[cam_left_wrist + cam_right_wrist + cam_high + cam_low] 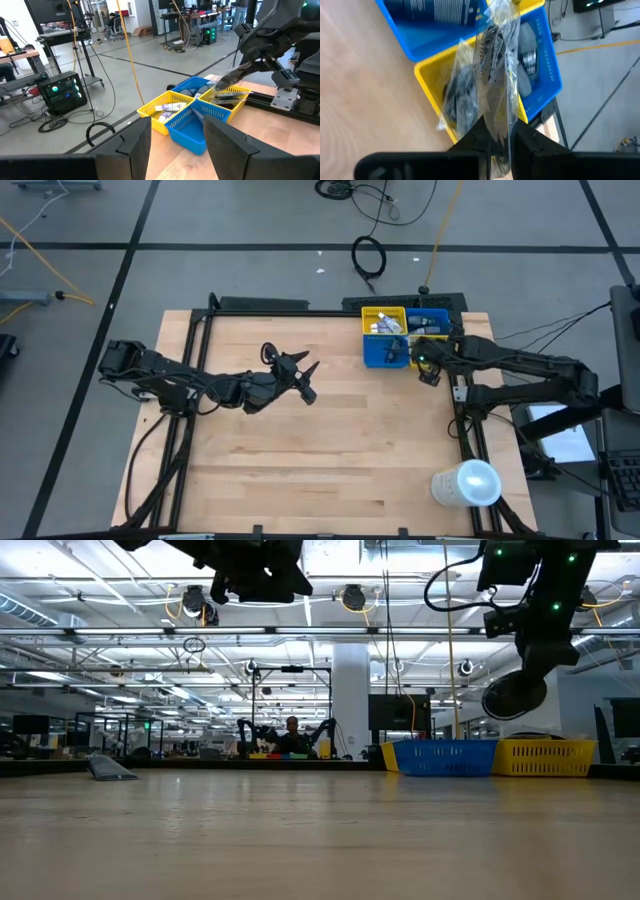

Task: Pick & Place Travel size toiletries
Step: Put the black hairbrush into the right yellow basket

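Your wooden table (330,430) stands on a grey floor with cables, an open workshop hall behind it. At its far right corner four small bins sit together, two yellow and two blue. Your right gripper (495,135) hangs over them, pinched shut on a clear plastic packet (495,75) with a dark comb-like item inside; the packet dangles above a yellow bin (432,85) that already holds more clear-wrapped dark pieces. Beside it, one blue bin (420,42) carries a blue-labelled bottle (440,10), and another blue bin (547,65) holds grey bottles. In the left wrist view a yellow bin (167,107) contains white tubes (169,106). Your left gripper (305,375) hovers mid-table, well apart from the bins, its fingers parted and empty. A big white cylinder (467,483) stands near the table's front right edge.
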### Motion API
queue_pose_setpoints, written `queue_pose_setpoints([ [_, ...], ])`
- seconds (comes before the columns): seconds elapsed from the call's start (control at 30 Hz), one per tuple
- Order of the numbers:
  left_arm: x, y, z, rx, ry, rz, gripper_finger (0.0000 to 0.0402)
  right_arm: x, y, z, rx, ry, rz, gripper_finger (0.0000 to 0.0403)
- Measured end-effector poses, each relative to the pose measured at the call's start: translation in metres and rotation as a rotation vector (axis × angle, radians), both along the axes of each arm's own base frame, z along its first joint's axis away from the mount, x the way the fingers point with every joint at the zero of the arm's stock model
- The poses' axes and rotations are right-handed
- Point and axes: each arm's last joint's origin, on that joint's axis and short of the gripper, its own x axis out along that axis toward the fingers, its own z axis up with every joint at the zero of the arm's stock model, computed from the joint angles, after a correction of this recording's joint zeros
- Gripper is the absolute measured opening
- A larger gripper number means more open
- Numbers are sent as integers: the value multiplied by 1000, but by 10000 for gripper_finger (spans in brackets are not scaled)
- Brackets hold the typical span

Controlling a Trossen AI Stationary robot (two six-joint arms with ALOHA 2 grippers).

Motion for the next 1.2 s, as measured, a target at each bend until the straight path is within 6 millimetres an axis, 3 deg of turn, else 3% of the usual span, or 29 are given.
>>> queue_pose_setpoints([
  [0.63, 0, 0, 0, -1, 0, 0, 179, -15, -11, -4, 15, 164, -99, 25],
  [0.9, 0, 0, -1, -1, 4, 0, 179, -22, -14, -25, 43, 235, -95, 40],
  [1.2, 0, 0, -1, -1, 4, 0, 179, -15, -19, -29, 9, 169, -87, 62],
])
